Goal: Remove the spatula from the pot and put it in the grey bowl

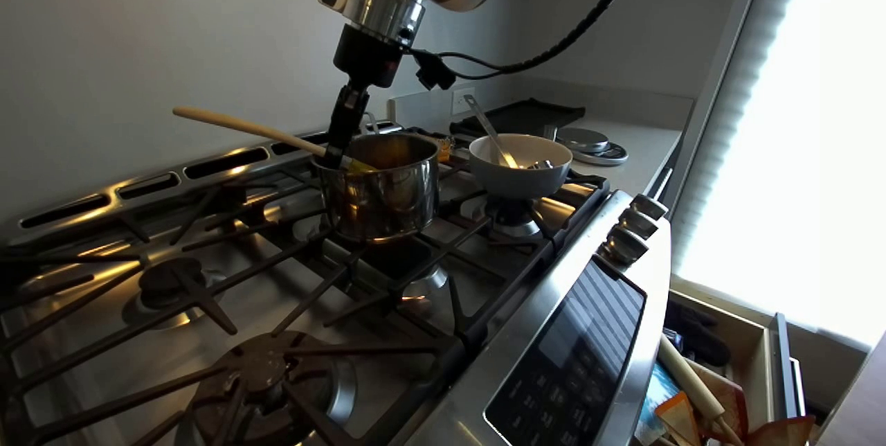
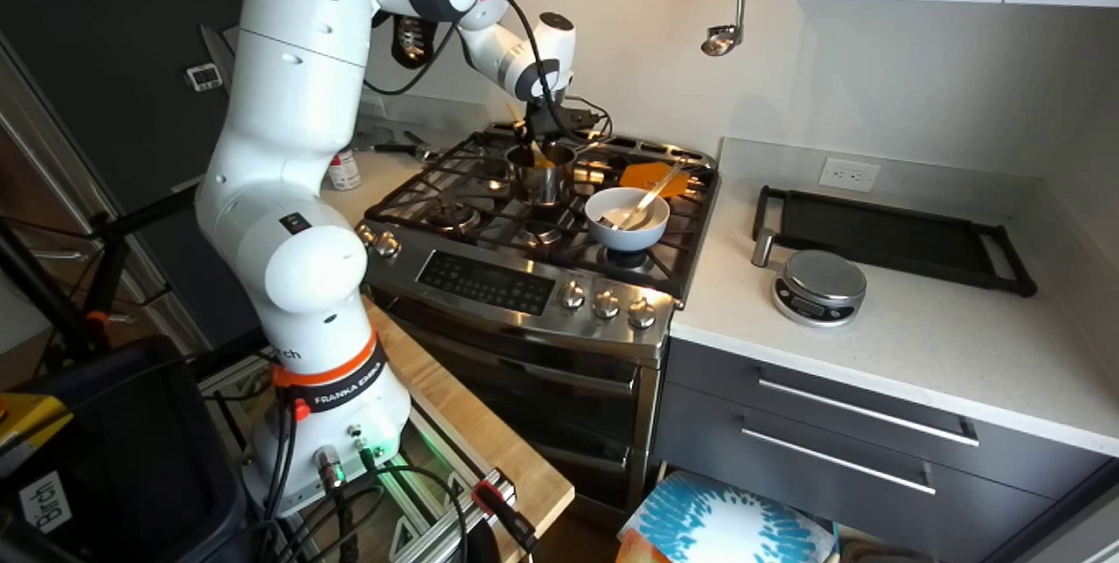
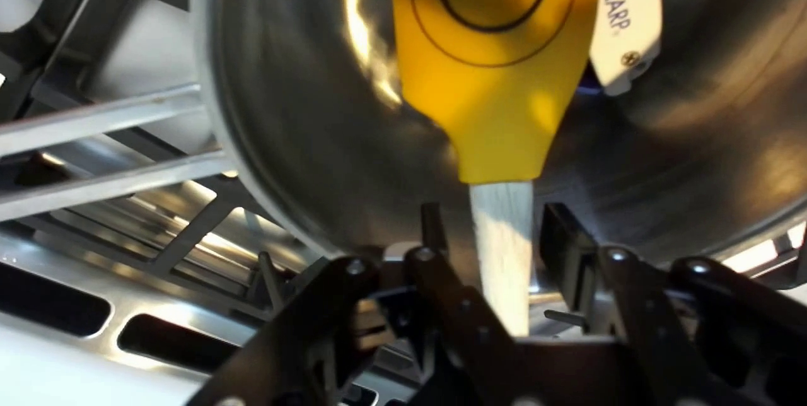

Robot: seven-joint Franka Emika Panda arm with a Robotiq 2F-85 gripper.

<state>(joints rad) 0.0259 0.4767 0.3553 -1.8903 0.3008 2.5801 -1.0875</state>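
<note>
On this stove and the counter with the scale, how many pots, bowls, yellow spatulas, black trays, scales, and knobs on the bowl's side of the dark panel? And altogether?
Steel pot: 1
Grey bowl: 1
Yellow spatula: 1
Black tray: 1
Kitchen scale: 1
Knobs on that side: 3
Total: 8

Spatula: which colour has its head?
The head is yellow with a dark smiley face, clearest in the wrist view.
</note>
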